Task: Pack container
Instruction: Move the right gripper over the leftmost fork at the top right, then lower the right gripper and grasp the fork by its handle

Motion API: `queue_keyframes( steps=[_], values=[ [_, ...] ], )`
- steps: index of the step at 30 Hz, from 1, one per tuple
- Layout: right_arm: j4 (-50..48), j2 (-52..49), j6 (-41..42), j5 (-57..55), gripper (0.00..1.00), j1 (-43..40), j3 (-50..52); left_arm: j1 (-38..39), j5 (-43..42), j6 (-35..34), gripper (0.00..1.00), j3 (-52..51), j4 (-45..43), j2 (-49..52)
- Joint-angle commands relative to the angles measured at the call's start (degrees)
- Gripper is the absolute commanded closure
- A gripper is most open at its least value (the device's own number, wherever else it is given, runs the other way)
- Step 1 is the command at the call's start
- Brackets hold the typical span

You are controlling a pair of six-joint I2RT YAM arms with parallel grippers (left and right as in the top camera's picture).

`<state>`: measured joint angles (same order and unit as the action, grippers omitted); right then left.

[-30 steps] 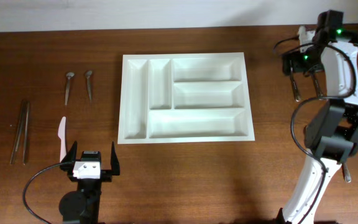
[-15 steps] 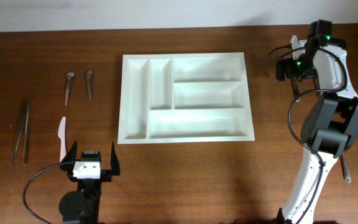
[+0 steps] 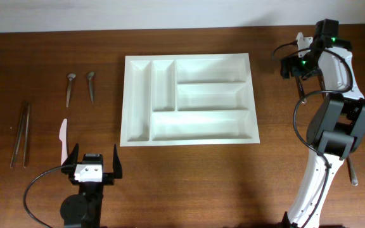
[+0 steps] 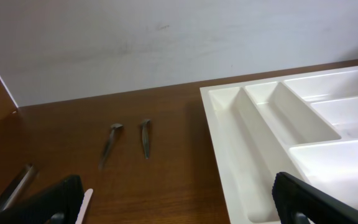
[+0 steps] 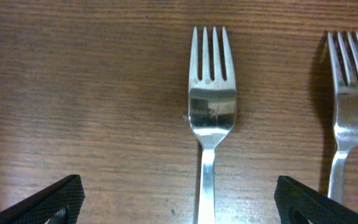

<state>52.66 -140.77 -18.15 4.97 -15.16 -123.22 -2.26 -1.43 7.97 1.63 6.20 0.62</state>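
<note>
The white five-compartment cutlery tray [image 3: 189,100] lies empty at the table's middle; its left part shows in the left wrist view [image 4: 272,130]. My left gripper [image 3: 95,166] is open and empty near the front edge, left of the tray, and also shows in the left wrist view [image 4: 173,205]. My right gripper [image 3: 295,66] is open above two metal forks at the far right. In the right wrist view it [image 5: 179,205] straddles the handle of the middle fork [image 5: 211,112]. A second fork [image 5: 348,118] lies to its right.
Two small spoons [image 3: 70,88] [image 3: 91,85], a white plastic knife [image 3: 62,140] and two long metal utensils [image 3: 21,134] lie left of the tray. Another metal utensil [image 3: 352,172] lies at the front right, beside the right arm's base.
The right arm has moved down, bringing its gripper closer to the forks. The left arm has not moved.
</note>
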Motion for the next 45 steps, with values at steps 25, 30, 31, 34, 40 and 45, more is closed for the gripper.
queue_keyframes(
  steps=[25, 30, 31, 34, 40, 45],
  values=[
    [0.63, -3.34, 1.05, 2.58, 0.01, -1.86, -0.70, 0.24, 0.20, 0.92, 0.01, -0.31, 0.00, -0.33],
    [1.14, -3.96, 1.07, 2.58, 0.01, -1.84, -0.70, 0.24, 0.20, 0.92, 0.01, -0.31, 0.00, -0.33],
    [1.29, -4.04, 1.05, 2.56, 0.01, -1.84, -0.70, 0.24, 0.20, 0.92, 0.01, -0.31, 0.00, -0.33],
    [1.29, -4.04, 1.05, 2.54, 0.01, -1.86, -0.70, 0.24, 0.20, 0.92, 0.01, -0.31, 0.00, -0.33],
    [1.31, -4.22, 1.01, 2.32, 0.01, -1.90, -0.70, 0.24, 0.20, 0.92, 0.01, -0.31, 0.00, -0.33],
    [1.29, -5.53, 1.01, 2.10, 0.01, -1.97, -0.70, 0.24, 0.20, 0.92, 0.01, -0.31, 0.00, -0.33]
  ],
)
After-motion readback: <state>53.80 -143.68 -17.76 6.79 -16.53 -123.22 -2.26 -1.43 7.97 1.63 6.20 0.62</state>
